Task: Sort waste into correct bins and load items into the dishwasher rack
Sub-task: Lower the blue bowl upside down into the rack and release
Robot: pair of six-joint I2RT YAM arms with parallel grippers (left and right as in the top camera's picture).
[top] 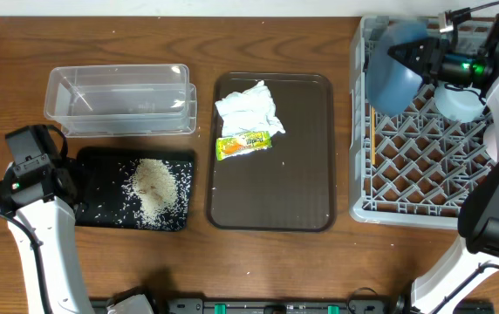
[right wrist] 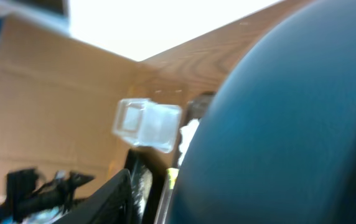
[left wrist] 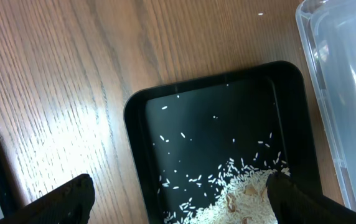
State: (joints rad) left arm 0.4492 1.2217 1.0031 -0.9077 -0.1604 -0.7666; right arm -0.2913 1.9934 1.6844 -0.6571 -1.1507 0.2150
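One blue bowl [top: 393,77] is being released by my right gripper [top: 422,54], tipped on edge over the far left of the rack [top: 406,205] to slot between pegs [top: 415,148]; my left gripper [left wrist: 181,199] (jaws apart) hangs over the rice [left wrist: 246,190].

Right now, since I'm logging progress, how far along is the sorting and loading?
Done: rice lies in the black tray, and a small pale bowl sits in the rack. In hand: the right hand is releasing the dark-blue bowl into the rack. To do: tissue and wrapper lie on the brown tray, the clear tub looks empty, and the left hand hangs open.
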